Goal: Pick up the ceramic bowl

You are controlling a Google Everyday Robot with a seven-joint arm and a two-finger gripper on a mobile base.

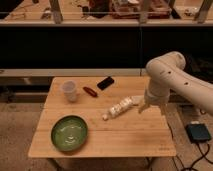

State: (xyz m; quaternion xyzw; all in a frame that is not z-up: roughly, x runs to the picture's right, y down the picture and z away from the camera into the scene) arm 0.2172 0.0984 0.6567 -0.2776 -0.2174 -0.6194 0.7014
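The ceramic bowl (69, 132) is wide, shallow and glossy green, and sits on the front left of the wooden table (130, 137). My white arm comes in from the right. My gripper (143, 106) hangs over the table's right side, well to the right of the bowl and apart from it. It holds nothing that I can see.
A translucent whitish cup (69, 90) stands at the back left. A small red object (90, 91) and a black rectangular object (105, 83) lie at the back middle. A white wrapped object (118, 108) lies near the gripper. A dark device (198, 132) sits on the floor at right.
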